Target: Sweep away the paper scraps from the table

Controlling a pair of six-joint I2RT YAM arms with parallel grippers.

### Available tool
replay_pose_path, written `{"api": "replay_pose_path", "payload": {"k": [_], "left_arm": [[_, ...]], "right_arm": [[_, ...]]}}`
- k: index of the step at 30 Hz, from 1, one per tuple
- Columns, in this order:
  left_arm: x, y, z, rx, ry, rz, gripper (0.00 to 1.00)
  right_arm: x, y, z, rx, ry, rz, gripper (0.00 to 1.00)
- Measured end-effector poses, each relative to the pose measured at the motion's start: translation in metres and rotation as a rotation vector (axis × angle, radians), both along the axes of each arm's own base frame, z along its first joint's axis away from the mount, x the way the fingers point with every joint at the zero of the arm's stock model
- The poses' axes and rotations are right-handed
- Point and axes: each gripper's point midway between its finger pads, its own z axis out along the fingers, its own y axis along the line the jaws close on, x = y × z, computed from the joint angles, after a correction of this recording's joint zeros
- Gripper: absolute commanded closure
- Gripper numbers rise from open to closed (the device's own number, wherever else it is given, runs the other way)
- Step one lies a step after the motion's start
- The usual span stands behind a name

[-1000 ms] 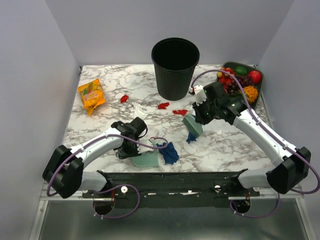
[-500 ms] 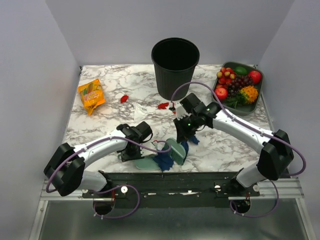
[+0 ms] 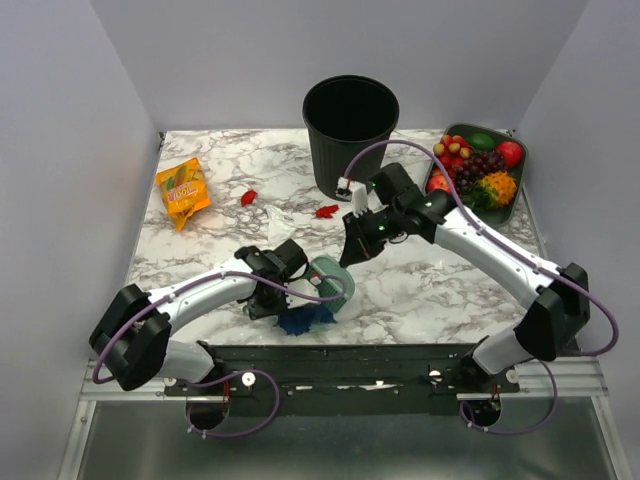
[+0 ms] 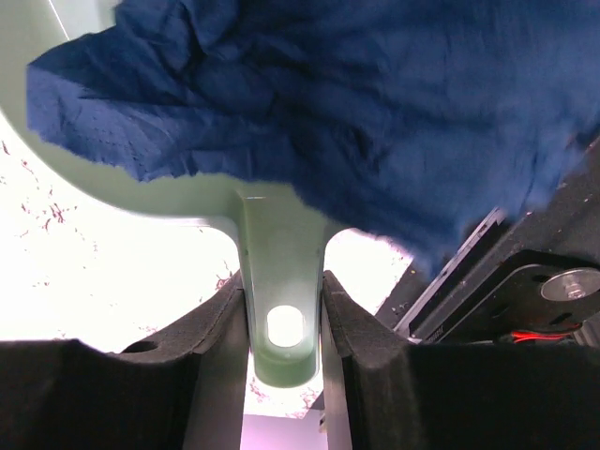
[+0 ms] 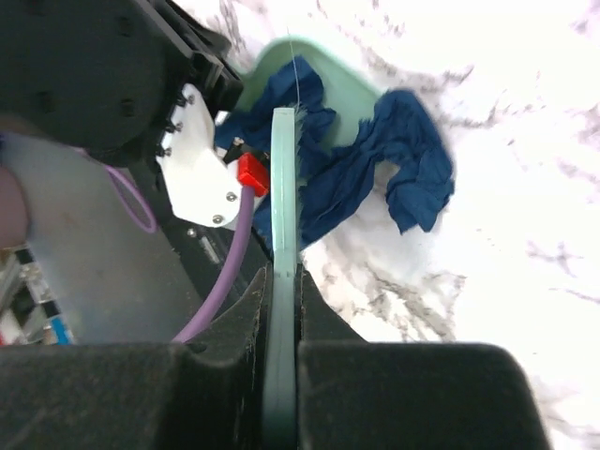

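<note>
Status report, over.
Left gripper shut on teal plastic dustpan. Right gripper shut on teal plastic brush. Red paper scraps unswept on marble table. Dark blue cloth over dustpan.

Overhead and wrist close-ups, common cloth [image 3: 305,320]

My left arm [image 3: 200,292] and right arm [image 3: 500,253] wore white shells with black joints; purple cables [image 5: 232,253] looped along them, and black foam padded my fingers [image 4: 211,370].

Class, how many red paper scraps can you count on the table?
2 scraps: one right of the packet, one beside the bin. Others may hide under the right arm or cloth.
</note>
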Motion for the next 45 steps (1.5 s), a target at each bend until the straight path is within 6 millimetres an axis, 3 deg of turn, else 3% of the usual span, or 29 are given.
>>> {"api": "replay_pose_path", "payload": {"k": [6, 9, 16, 22, 27, 38, 45], "left_arm": [[0.003, -0.003, 0.0, -0.012, -0.013, -0.001, 1.0], [0.003, -0.002, -0.001, -0.006, -0.008, -0.001, 1.0], [0.003, -0.001, -0.005, 0.018, 0.007, 0.001, 1.0], [0.007, -0.006, -0.004, 0.021, 0.01, 0.019, 1.0], [0.008, -0.007, -0.005, 0.026, 0.015, 0.034, 1.0], [0.012, -0.013, -0.009, 0.028, 0.02, 0.066, 1.0], [0.026, -0.029, -0.003, -0.016, -0.015, 0.084, 1.0]], "right_arm": [[0.012, -0.016, 0.049, 0.041, -0.278, 0.045, 1.0], [0.019, -0.026, 0.054, 0.009, -0.368, 0.049, 0.99], [0.06, -0.055, 0.029, -0.218, -0.5, -0.056, 0.99], [0.08, -0.065, -0.014, -0.371, -0.436, -0.125, 0.99], [0.067, -0.057, -0.046, -0.379, -0.286, -0.136, 0.99], [0.044, -0.01, -0.038, -0.227, -0.135, -0.085, 0.99], [0.034, -0.013, -0.032, -0.211, -0.148, -0.074, 0.99]]}}
